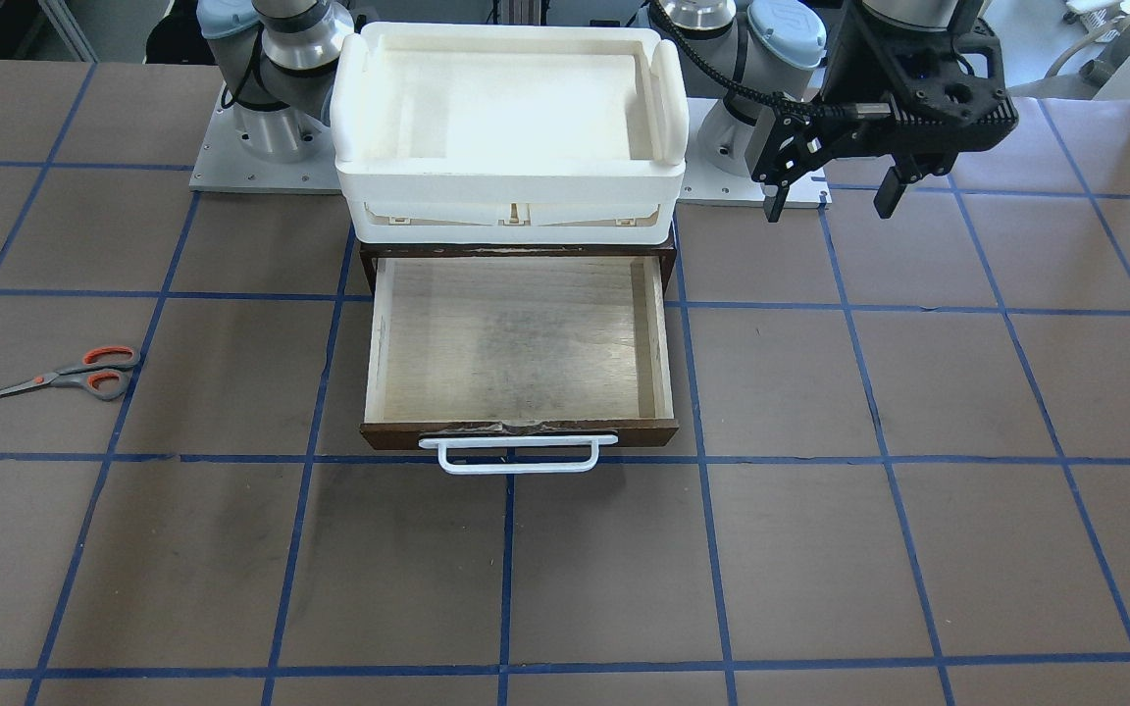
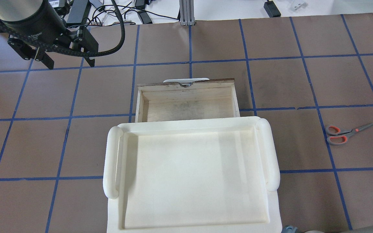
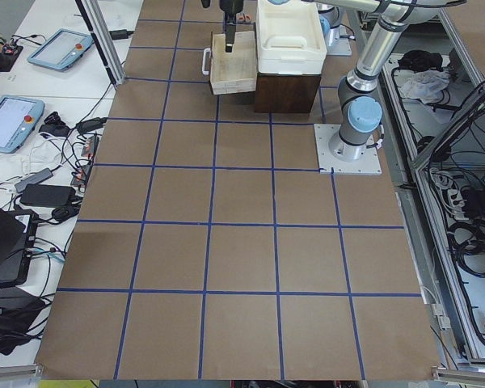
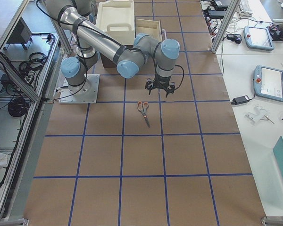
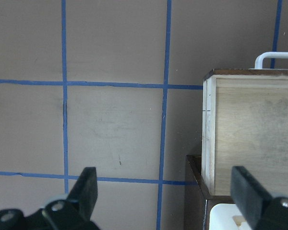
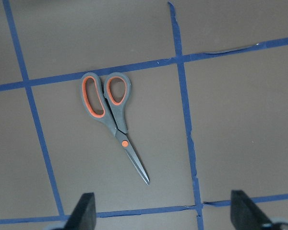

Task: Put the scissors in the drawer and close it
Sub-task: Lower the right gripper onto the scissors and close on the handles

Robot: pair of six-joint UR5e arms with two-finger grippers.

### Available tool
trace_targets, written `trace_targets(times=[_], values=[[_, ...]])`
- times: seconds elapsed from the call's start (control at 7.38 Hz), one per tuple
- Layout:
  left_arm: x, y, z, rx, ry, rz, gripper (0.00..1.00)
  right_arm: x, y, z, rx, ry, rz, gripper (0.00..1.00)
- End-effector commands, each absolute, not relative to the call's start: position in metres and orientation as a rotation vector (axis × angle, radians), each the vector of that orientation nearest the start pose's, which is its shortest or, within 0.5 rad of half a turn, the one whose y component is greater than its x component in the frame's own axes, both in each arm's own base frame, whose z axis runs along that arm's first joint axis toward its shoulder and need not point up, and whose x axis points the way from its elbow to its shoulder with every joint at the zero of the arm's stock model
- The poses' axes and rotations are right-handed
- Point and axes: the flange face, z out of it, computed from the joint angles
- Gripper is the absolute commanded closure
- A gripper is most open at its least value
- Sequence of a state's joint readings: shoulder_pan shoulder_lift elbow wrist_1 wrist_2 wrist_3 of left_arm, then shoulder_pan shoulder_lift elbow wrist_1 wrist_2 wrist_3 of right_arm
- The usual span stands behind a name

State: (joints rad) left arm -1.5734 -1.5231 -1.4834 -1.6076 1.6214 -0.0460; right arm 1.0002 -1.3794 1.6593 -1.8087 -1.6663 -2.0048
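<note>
The scissors (image 1: 60, 375) lie flat on the brown table, far off to the robot's right of the drawer; they also show in the overhead view (image 2: 345, 133) and the right wrist view (image 6: 113, 120). The drawer (image 1: 521, 333) is pulled open and empty, with its white bar handle (image 1: 518, 456) at the front. My right gripper (image 6: 163, 211) is open and empty, hovering above the table near the scissors (image 4: 143, 110). My left gripper (image 1: 832, 204) is open and empty, hovering beside the drawer's side (image 5: 209, 129).
A white plastic tray (image 1: 511, 186) sits on top of the dark brown cabinet (image 1: 369, 260) that houses the drawer. Both robot bases stand behind it. The table is covered in brown paper with blue tape gridlines.
</note>
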Motion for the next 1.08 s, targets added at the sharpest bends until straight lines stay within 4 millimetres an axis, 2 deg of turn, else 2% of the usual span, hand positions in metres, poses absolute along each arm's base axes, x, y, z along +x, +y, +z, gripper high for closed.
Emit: trace_targets(times=[0.0,0.27,0.54,0.68,0.81,0.95], values=[[-0.130,-0.476,0.551,-0.068,3.089,-0.156,0.00,-0.192,-0.528,0.335,-2.108,2.221,0.183,0.00],[-0.133,-0.476,0.551,-0.063,3.091,-0.154,0.00,-0.187,-0.519,0.303,-2.241,2.153,0.160,0.00],[-0.134,-0.475,0.551,-0.056,3.093,-0.156,0.00,-0.182,-0.511,0.284,-2.263,2.095,0.171,0.00],[-0.134,-0.476,0.551,-0.056,3.093,-0.154,0.00,-0.181,-0.509,0.265,-2.287,2.052,0.169,0.00],[-0.135,-0.476,0.550,-0.053,3.096,-0.152,0.00,-0.186,-0.510,0.252,-2.357,1.997,0.162,0.00],[-0.135,-0.474,0.553,-0.053,3.096,-0.161,0.00,-0.201,-0.506,0.241,-2.366,1.976,0.155,0.00]])
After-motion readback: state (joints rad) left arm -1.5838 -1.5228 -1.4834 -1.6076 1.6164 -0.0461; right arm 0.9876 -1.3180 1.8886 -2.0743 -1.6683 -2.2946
